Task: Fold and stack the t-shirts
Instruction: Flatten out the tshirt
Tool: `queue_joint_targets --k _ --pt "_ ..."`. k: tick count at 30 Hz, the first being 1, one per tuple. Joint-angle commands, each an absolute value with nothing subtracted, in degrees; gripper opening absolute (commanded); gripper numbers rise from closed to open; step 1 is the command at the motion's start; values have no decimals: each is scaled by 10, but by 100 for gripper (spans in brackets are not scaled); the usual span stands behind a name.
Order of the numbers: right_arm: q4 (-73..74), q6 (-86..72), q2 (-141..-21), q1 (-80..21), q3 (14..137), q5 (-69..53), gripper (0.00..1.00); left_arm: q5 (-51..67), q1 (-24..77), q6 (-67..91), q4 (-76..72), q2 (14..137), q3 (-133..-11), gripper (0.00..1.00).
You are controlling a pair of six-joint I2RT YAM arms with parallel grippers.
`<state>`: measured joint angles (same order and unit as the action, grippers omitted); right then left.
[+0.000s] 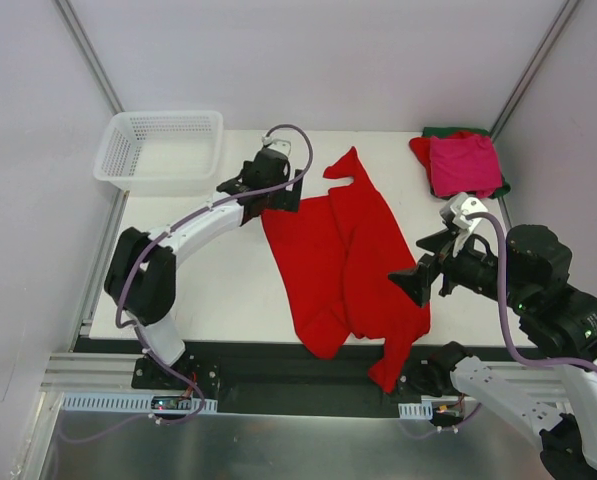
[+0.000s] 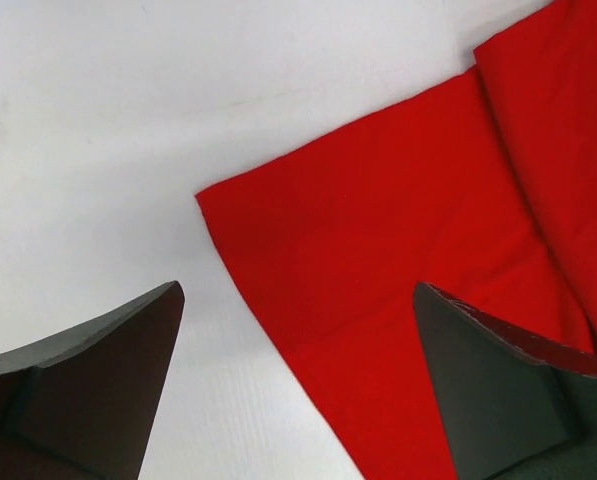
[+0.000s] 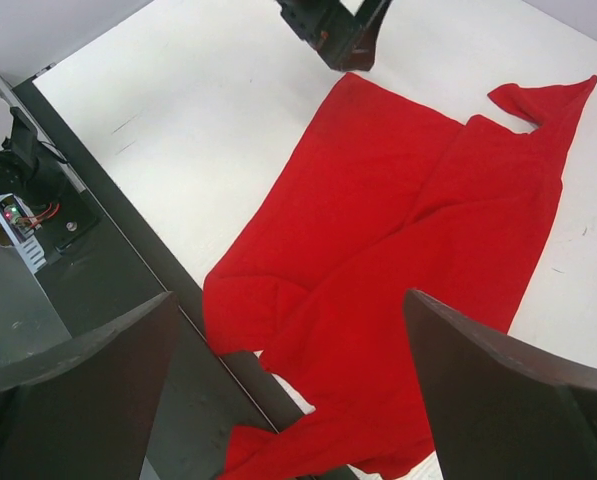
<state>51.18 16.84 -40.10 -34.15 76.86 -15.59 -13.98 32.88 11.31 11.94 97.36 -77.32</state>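
The left pincer (image 2: 298, 385) is spread wide and empty over the far left corner of the bright red t-shirt (image 2: 398, 270). Its right finger (image 2: 498, 390) hides some cloth, but it does not touch it. The right pincer (image 3: 288, 390) also gapes wide, empty, above the shirt's near right side. The shirt lies rumpled mid-surface (image 1: 208, 290), with one sleeve hanging over the near edge, its tip cut off in the right wrist view. At the far right corner a magenta-pink t-shirt (image 1: 465, 165) covers a red t-shirt (image 1: 419, 148) and a dark green t-shirt (image 1: 443, 131), both mostly hidden. A white basket (image 1: 158, 150) sits far left.
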Motion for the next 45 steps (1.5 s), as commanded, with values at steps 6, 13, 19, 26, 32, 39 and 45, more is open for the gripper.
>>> queue_joint_targets --k 6,13,19,26,32,39,45 --pt "485 157 -396 -343 757 -142 97 -75 286 206 61 1059 -770 99" --pt "479 161 -400 -343 747 -140 98 -79 264 205 58 1082 -769 99" --pt "480 164 -402 -343 748 -137 98 -67 257 211 59 1115 -781 99" --pt "487 164 -396 -343 748 -131 98 -53 246 224 57 1154 -794 97" --pt "490 162 -395 -343 748 -127 98 -46 236 227 58 1170 -809 86" --pt "490 164 -394 -343 750 -120 98 -39 227 233 57 1179 -812 64" --pt "502 170 -396 -343 757 -111 98 -24 225 243 54 1193 -812 53"
